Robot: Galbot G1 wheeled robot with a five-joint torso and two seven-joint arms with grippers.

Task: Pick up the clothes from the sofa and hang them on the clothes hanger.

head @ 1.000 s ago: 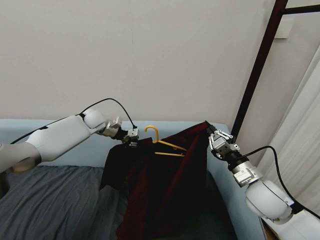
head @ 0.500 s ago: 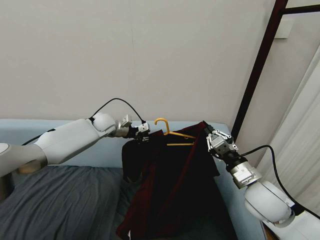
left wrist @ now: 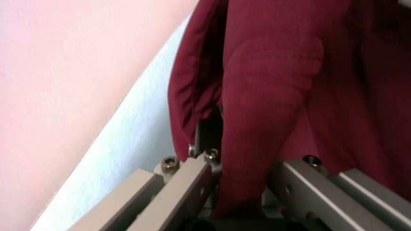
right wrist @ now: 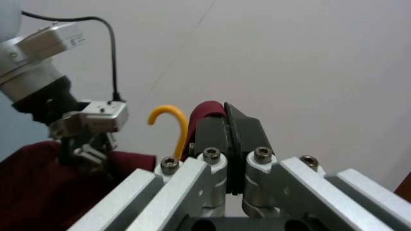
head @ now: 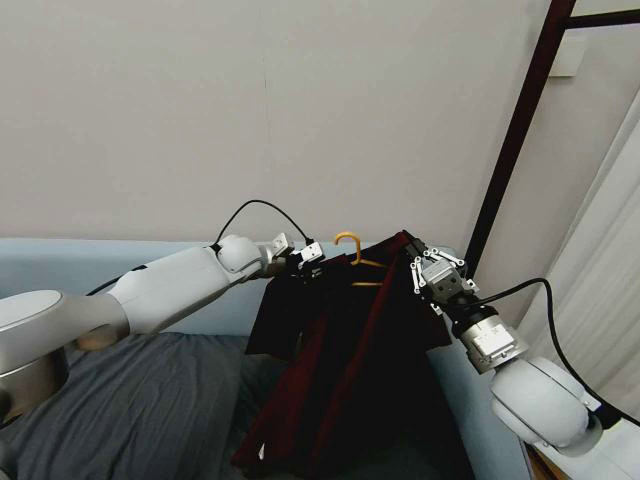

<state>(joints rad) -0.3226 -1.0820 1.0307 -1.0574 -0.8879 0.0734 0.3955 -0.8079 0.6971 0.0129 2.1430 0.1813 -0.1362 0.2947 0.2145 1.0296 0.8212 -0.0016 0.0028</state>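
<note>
- Tightly clenched, the left gripper point(head: 305, 262) pinches one shoulder of the dark red garment point(head: 350, 370), with cloth bunched between its fingers point(left wrist: 176, 180).
- Across from it, the right gripper point(head: 425, 270) clamps the other shoulder, and a lip of red cloth shows above its pressed-together pads point(right wrist: 212, 132).
- Between the two grips the shoulder line slopes up toward the right. The yellow hanger point(head: 348, 242) pokes its hook up from it, nearer the left fingers. The rest of the garment hangs below both grips.
- Beyond the right gripper, on the side away from the left one, the dark clothes rack post point(head: 515, 140) climbs well above both. The right arm is nearer, so the hook likely has to travel that way and upward.
- Below the grips lies the grey sofa seat point(head: 120, 400). A plain wall stands behind, and a pale curtain point(head: 610, 250) hangs past the post.
</note>
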